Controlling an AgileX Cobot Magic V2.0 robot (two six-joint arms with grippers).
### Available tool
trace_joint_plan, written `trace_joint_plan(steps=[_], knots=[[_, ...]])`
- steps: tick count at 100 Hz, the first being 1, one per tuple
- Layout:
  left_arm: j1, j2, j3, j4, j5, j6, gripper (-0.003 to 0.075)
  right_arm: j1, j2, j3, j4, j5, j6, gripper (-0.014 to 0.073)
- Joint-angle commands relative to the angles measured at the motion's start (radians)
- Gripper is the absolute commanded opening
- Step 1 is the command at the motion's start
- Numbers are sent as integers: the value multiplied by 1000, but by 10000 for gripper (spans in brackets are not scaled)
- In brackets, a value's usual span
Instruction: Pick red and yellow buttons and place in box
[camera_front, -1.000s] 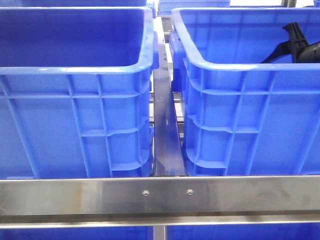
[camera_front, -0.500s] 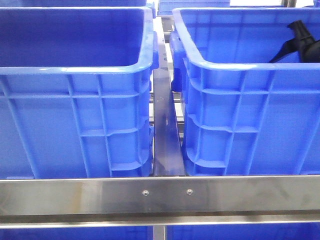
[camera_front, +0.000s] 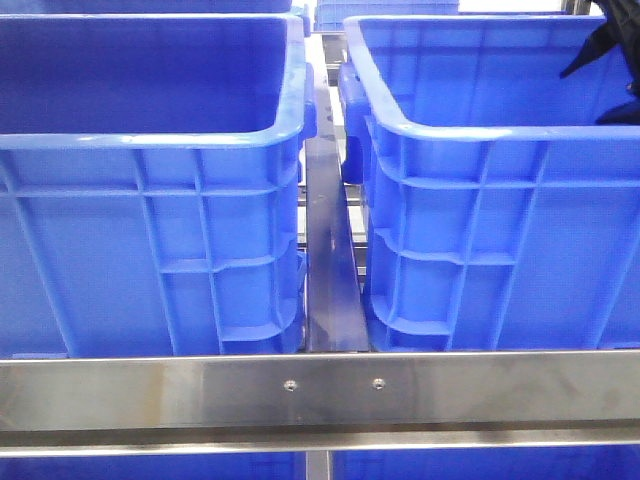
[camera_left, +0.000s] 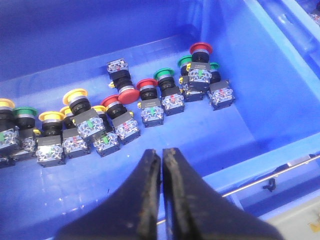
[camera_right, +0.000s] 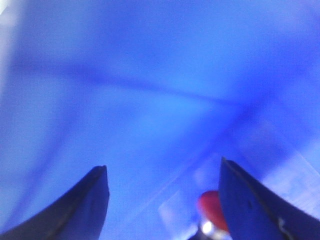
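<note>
Now | left gripper (camera_left: 162, 157): jaws pressed together, empty, above a row of red, yellow and green buttons (camera_left: 120, 107) on the blue bin floor (camera_left: 210, 135) | right gripper (camera_right: 162, 182): jaws wide apart, one red button (camera_right: 214, 210) blurred between them, not gripped.

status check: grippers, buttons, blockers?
Left gripper shut, empty, above the buttons in a blue bin. Right gripper open; red button between fingers, blurred. No visible blockers.

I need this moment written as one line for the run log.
left pincer: shut, empty, above buttons in blue bin | right pincer: open, red button between fingers, not gripped
</note>
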Motion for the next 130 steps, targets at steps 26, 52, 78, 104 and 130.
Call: trace_joint_plan(steps=[26,52,78,104,130], knots=[[-8,-3,-27,20,-72,-1,-19,34,-277,67,-250,40,-148,498],[-8,-3,-27,20,-96,-1,-19,146,-523,181,-289,-74,-325,498],[-8,-3,-27,20,-115,-1,-19,167,-803,357,-289,-166,-433,498],[-8,-3,-27,20,-115,-1,-19,167,-1087,540,-289,-171,-457,498],[-8,-3,-27,20,-115,-1,-19,167,-1335,703,-289,-182,-458,398]])
